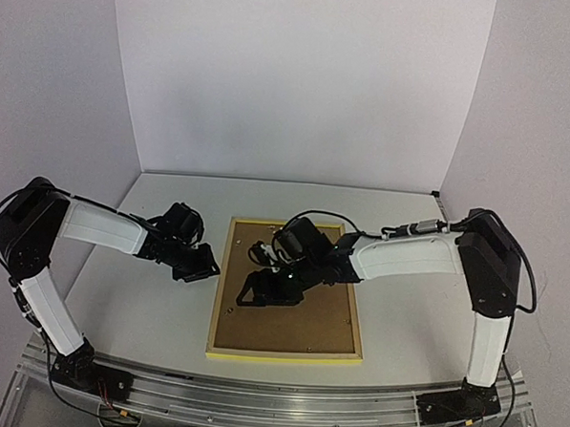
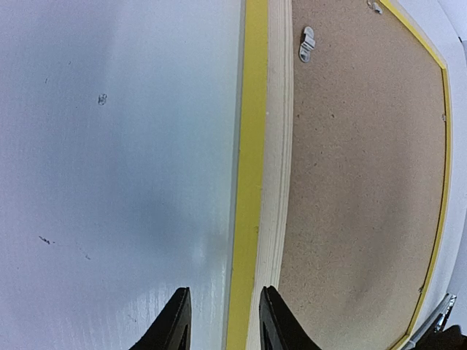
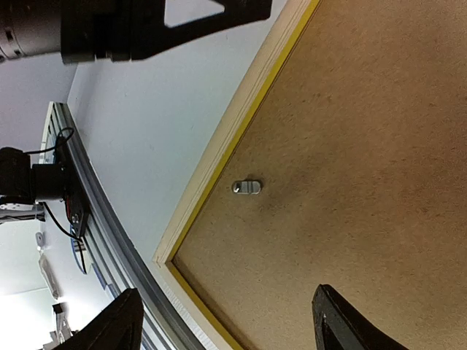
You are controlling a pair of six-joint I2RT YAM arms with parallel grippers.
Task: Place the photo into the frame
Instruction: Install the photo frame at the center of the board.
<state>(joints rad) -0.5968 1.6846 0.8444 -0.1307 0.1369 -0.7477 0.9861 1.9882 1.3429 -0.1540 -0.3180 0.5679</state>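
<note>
Top external view: the frame (image 1: 219, 296) lies flat at the centre of the table (image 1: 136, 311), back side up, its yellow edges enclosing a brown backing board (image 1: 308, 325). The left gripper (image 1: 198, 264) sits just beside the frame's left edge. The right gripper (image 1: 260, 285) is over the left half of the board; contact cannot be determined.

Left wrist view: the left gripper (image 2: 224, 324) has a narrow gap between its fingers (image 2: 175, 324), and the yellow frame edge (image 2: 252, 182) runs up through that gap. Nothing is seen gripped. A small metal clip (image 2: 306, 44) lies on the board at upper right of the view.

Right wrist view: the right gripper (image 3: 230, 324) is spread wide, its fingers (image 3: 120, 324) at lower left and lower right, holding nothing. Between them shows the backing board (image 3: 365, 146) with one clip (image 3: 246, 187) near the frame's edge. The left gripper's dark body shows at the top left.
</note>
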